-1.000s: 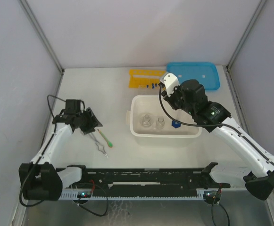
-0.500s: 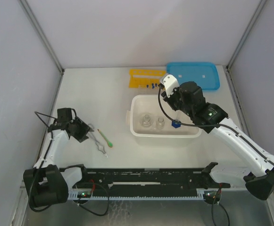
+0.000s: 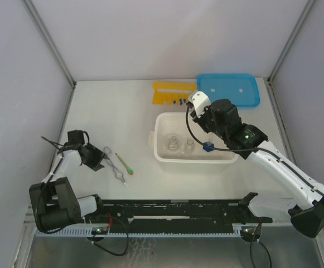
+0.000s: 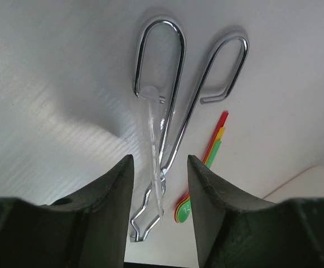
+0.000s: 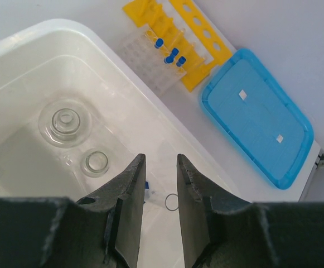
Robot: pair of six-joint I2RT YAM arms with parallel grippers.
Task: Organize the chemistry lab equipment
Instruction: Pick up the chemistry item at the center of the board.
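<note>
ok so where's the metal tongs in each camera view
Top external: tongs lie lower left, just right of the left tool.
Left wrist: tongs fill the centre, tips between the fingers.
Right wrist: not in it.
Shared landmark: the green-tipped stick beside them.

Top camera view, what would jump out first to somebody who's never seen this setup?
Probably the blue rectangular lid at the far right of the table, with the yellow tube rack lying just left of it. Next, the big white tub mid-table, holding two clear glass vessels, with the right hand open above it. On the left, the left hand hangs open over the thin metal tongs, beside a green-tipped stick.
</note>
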